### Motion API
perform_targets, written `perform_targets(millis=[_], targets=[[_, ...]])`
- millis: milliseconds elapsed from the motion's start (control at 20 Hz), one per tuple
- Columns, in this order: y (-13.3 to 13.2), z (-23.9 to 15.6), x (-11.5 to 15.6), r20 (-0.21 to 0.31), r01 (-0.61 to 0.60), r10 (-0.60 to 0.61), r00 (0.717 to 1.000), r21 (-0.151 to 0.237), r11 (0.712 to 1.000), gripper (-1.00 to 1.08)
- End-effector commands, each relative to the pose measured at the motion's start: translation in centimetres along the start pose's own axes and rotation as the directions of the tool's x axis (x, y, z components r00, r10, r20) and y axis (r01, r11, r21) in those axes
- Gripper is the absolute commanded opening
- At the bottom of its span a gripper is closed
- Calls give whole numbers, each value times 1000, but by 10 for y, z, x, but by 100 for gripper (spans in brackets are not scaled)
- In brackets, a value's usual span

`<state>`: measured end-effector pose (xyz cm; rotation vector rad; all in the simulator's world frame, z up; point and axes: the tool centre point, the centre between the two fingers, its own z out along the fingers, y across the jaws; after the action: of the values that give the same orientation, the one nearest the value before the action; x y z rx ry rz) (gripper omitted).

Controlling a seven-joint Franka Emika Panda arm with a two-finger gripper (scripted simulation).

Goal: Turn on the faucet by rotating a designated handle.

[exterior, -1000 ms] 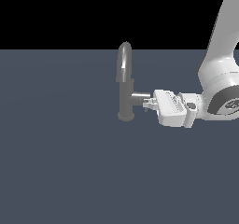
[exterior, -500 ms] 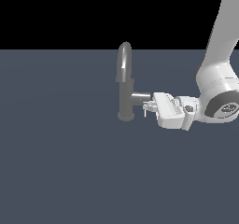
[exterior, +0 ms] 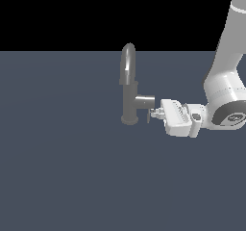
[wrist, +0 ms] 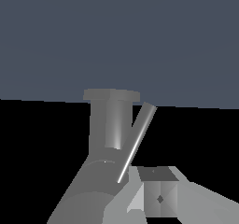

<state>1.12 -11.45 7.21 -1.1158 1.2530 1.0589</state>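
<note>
Now lower and slightly farther right than a second ago: white two-fingered gripper [exterior: 153,113], shifted down beside the short side stub of the small grey metallic faucet [exterior: 129,85]. Pressed against the thin dark-grey rod handle [wrist: 135,143], which slants off the stub in the wrist view. Jaw gap impossible to judge; no grasp evident. Faucet upright on the flat dark-blue floor [exterior: 62,167]. Probably mid-push, rotation only begun.

The arm [exterior: 226,76] was glossy white with rounded segments and a dark-ringed grey disc joint nearest the faucet [exterior: 129,88]; its white, blocky gripper [exterior: 154,113] had short grey fingertips.
</note>
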Motion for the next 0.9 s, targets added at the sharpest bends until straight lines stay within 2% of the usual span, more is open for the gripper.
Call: perform_targets(millis=[0, 850], targets=[[3, 7, -20, 25, 20, -19, 999, -35, 999, -100], [-29, 13, 18, 11, -18, 18, 1000, -17, 1000, -100]])
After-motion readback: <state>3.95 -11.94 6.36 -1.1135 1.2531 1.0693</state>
